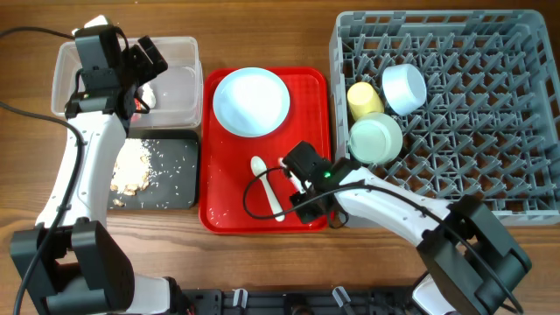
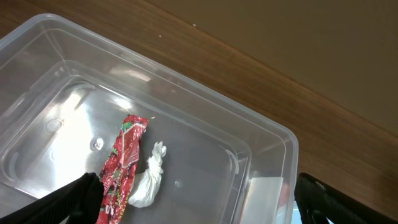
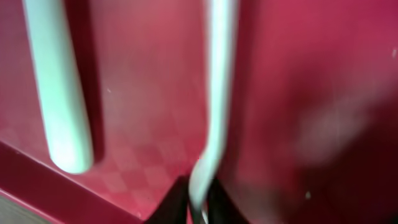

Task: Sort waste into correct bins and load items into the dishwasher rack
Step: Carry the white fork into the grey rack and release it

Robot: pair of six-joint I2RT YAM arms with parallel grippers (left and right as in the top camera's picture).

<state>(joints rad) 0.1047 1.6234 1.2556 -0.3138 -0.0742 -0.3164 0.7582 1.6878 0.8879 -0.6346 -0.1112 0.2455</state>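
Note:
My left gripper (image 1: 144, 66) hangs open and empty over the clear tub (image 1: 179, 92). In the left wrist view (image 2: 199, 208) its fingers are wide apart above the crumpled red wrapper (image 2: 121, 168) and white scrap (image 2: 149, 180) lying in the tub (image 2: 186, 81). Beige food leftovers (image 1: 131, 166) lie in the black tray (image 1: 175, 179). My right gripper (image 1: 293, 182) is down on the red serving tray (image 1: 223, 175), shut on the white fork's handle (image 3: 217, 93). The white spoon (image 1: 265, 184) lies just left of it (image 3: 59, 93). The pale blue plate (image 1: 251, 101) sits on the red tray.
The grey dishwasher rack (image 1: 490, 131) at the right holds the yellow cup (image 1: 363, 98), the pale blue bowl (image 1: 404, 87) and the mint green bowl (image 1: 376, 138) near its left side. A black cable loops over the red tray by the spoon.

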